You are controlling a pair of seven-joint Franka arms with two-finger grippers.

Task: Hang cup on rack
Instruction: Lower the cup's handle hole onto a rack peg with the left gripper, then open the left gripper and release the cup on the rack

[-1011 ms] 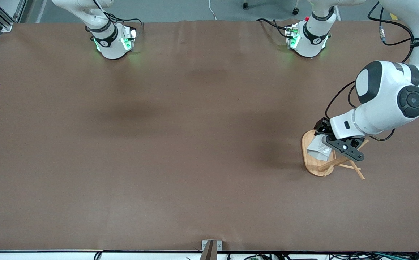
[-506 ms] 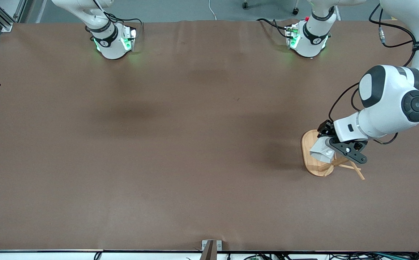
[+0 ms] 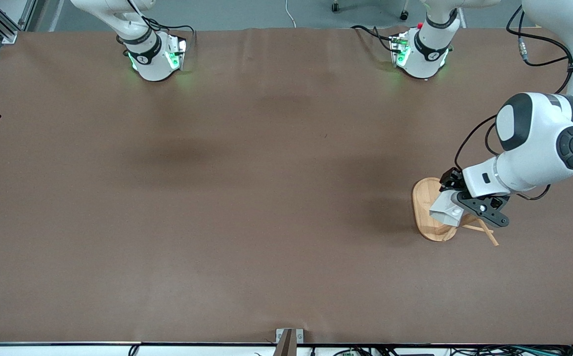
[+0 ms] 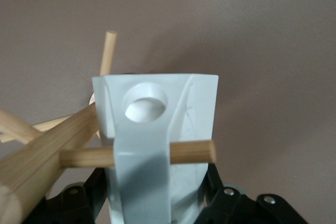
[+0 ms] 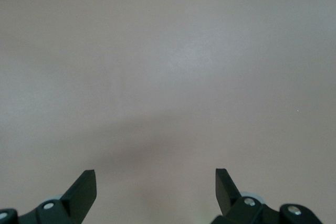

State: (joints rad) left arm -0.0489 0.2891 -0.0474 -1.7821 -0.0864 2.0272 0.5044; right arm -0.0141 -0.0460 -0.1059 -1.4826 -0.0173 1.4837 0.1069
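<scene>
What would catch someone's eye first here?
The left gripper holding the white cup over the wooden rack, at the left arm's end of the table. In the left wrist view, a peg runs behind the cup's handle, below its round hole. The right gripper waits with fingers open.

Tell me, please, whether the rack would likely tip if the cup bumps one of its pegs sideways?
Probably not easily: the rack stands on a broad oval base, flat on the table. Its pegs look thin, so one might flex. The cup, held by the left pincer, looks small, so it should load the peg lightly. The right arm waits.
</scene>
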